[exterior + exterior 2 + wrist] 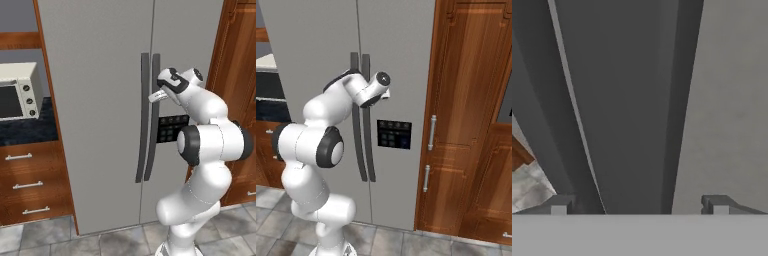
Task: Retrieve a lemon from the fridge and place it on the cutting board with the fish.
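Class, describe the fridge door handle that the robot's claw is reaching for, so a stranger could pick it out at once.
Find the tall light-grey fridge between the wooden cabinets. Two long dark curved handles run down its middle seam. The target is the right-hand handle, straddled near its top by the open claw, with the dark control panel beside it.
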Controlling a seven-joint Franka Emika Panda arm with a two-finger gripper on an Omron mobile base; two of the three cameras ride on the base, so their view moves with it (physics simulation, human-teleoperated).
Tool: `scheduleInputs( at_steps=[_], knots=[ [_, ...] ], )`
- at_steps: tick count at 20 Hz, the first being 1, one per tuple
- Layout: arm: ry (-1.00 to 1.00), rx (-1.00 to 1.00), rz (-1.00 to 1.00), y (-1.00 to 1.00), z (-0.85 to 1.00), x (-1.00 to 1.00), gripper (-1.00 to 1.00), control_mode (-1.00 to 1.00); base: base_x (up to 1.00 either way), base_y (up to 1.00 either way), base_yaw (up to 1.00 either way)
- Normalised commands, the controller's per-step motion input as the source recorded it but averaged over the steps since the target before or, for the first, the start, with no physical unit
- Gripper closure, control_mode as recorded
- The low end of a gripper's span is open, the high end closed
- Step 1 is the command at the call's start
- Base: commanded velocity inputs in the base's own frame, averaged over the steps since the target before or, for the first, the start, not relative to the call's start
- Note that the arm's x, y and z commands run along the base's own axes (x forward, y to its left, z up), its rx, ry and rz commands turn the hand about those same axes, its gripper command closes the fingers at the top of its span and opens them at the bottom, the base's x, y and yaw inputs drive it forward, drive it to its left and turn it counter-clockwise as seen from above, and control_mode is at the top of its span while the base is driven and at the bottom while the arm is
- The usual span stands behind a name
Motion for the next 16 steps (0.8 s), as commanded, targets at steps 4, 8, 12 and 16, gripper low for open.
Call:
scheduleInputs(
  at_steps=[4, 8, 12, 16],
  knots=[
    [-0.16, 0.0, 0.0, 0.11, -0.25, 0.31, 1.0, -1.0, 0.0, 0.0, 0.0],
    [-0.19, 0.0, 0.0, 0.16, -0.27, 0.26, 1.0, -1.0, 0.0, 0.0, 0.0],
    [-0.05, 0.0, 0.0, 0.06, -0.07, 0.21, 1.0, -1.0, 0.0, 0.0, 0.0],
    [0.19, 0.0, 0.0, -0.09, 0.3, -0.11, 1.0, -1.0, 0.0, 0.0, 0.0]
  ],
)
